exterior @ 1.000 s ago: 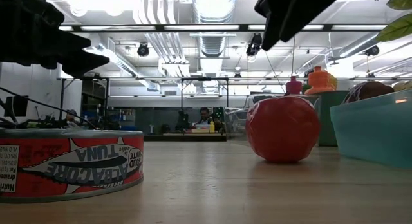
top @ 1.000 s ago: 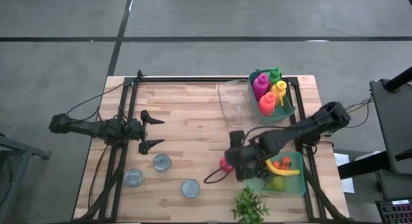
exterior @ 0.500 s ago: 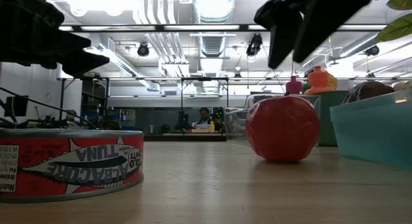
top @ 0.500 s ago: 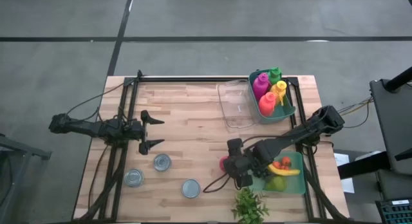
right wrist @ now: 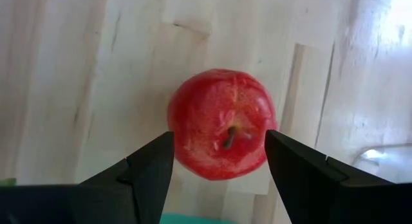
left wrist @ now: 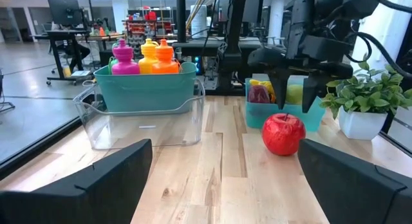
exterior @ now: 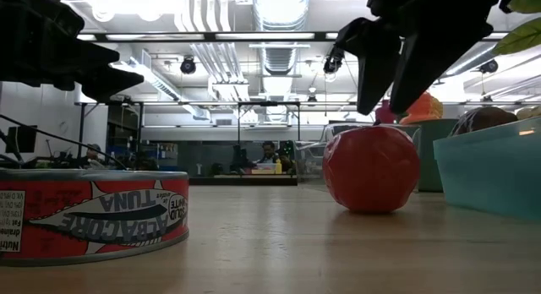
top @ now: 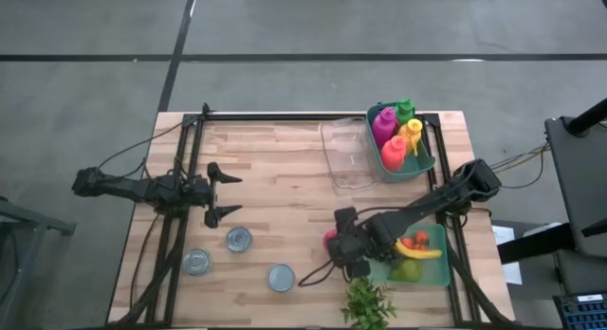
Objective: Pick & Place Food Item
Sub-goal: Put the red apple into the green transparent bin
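From above, I see my right gripper (top: pixel 334 247) over the red apple (top: pixel 330 241), at 9 o'clock from the teal bin (top: pixel 432 273). Down low, open fingers hang above the apple, not touching. My left gripper (top: pixel 224 191) waits wide open.

From overhead I lose most of the red apple (top: pixel 329 241) under the right gripper (top: pixel 343 243). Low down, the tuna can (exterior: pixel 93 214) is cut off at the left edge, and the teal bin (exterior: pixel 494 167) runs off the right.
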Robot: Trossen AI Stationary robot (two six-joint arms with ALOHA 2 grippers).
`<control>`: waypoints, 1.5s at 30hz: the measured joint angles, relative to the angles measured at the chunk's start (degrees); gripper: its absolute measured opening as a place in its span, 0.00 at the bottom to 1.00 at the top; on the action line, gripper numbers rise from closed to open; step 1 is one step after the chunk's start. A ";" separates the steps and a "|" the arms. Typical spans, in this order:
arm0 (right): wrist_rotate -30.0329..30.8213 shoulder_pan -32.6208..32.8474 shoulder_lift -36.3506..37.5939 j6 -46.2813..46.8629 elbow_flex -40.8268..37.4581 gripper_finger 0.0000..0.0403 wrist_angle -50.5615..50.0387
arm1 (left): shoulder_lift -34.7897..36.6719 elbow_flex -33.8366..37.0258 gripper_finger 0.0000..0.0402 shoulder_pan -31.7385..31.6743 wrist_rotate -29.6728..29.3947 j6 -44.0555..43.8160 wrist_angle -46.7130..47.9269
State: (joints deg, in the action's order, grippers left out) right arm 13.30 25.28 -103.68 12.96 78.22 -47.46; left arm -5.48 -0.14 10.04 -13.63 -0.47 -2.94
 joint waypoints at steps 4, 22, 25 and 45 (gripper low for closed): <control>0.37 -0.06 -0.23 -0.03 -0.08 0.59 -0.25 | 0.00 0.00 0.97 0.00 0.00 -0.01 0.00; 1.72 -0.15 -1.07 -0.10 -0.92 0.59 0.81 | 0.00 0.00 0.97 0.00 0.00 -0.02 0.00; 1.75 -0.15 -1.05 -0.08 -0.92 0.59 1.20 | 0.00 0.00 0.97 0.00 0.00 -0.04 0.00; 5.01 -0.17 -1.01 0.12 -1.20 0.29 0.91 | 0.00 0.00 0.97 0.00 0.00 -0.04 0.00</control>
State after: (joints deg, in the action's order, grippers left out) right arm 18.31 25.10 -104.68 13.08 77.01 -46.54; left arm -5.48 -0.14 10.04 -13.63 -0.51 -2.94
